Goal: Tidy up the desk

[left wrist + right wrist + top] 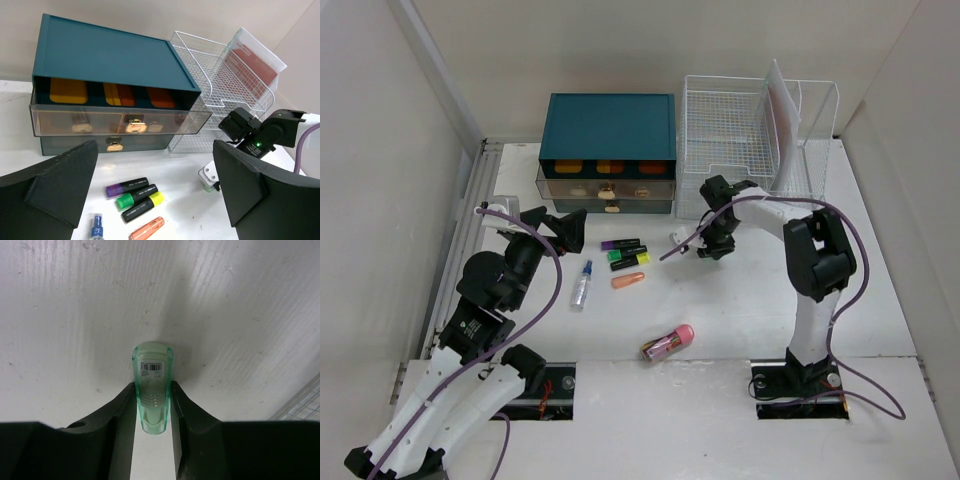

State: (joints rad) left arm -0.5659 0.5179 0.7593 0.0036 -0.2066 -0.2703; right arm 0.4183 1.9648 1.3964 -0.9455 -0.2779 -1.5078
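Observation:
The desk point(740, 310) is a white tabletop. My right gripper point(152, 405) is shut on a pale green translucent capped item point(152, 385) with a barcode label, which lies flat on the desk surface. This gripper point(686, 246) is in front of the wire rack, and the green item also shows in the left wrist view point(208, 188). My left gripper point(155, 200) is open and empty. It hovers point(552, 222) over the desk in front of the teal drawer box point(610, 125).
Purple point(618, 244), green point(623, 254) and yellow point(630, 262) highlighters lie together mid-desk. An orange marker point(628, 281) and a small blue-capped spray bottle point(582, 284) lie beside them. A pink case point(668, 342) lies nearer. The box's top drawer point(120, 120) is pulled out. A white wire rack point(740, 130) holds a folder.

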